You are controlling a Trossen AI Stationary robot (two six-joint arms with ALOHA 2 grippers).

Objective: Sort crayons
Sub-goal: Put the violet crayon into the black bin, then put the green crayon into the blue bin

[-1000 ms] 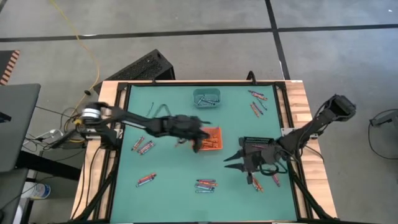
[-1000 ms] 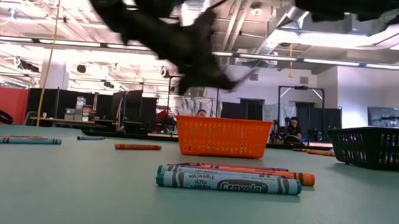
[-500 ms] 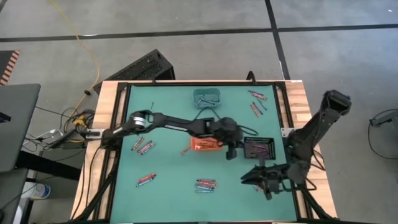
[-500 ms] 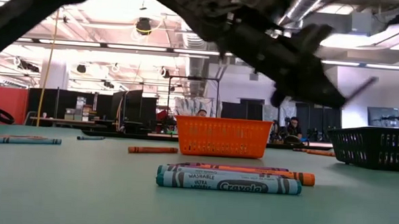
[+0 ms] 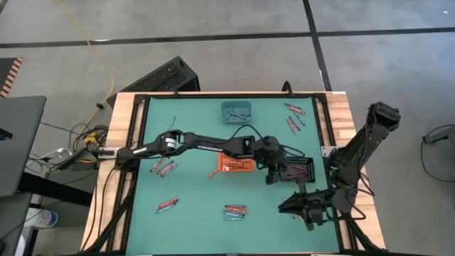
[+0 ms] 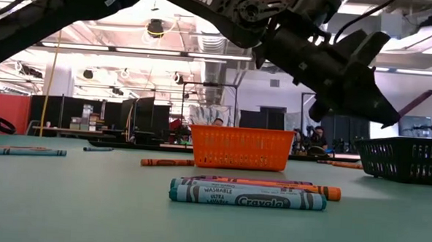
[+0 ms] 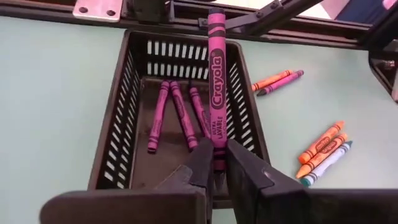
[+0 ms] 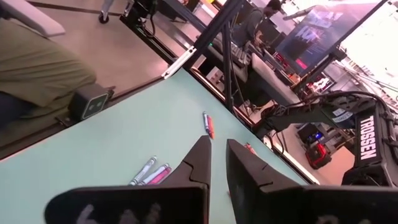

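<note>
while purple crayon (image 7: 216, 93) stuck out from left gripper (image 7: 215, 163), pinched between its fingers, it hung over black tray (image 7: 123, 99) near table's right edge. three more purple crayons (image 7: 179, 114) lay inside that tray. other crayons lay scattered on green table (image 5: 192, 199); cluster (image 5: 235, 211) sat near front edge, orange tray (image 5: 237, 163) mid-table. right gripper (image 5: 291, 205) hovered high near front right, fingers apart slightly, holding nothing visible.

Paper-wrapped crayon (image 7: 215, 93) – black plastic mesh tray (image 7: 124, 112)
</note>
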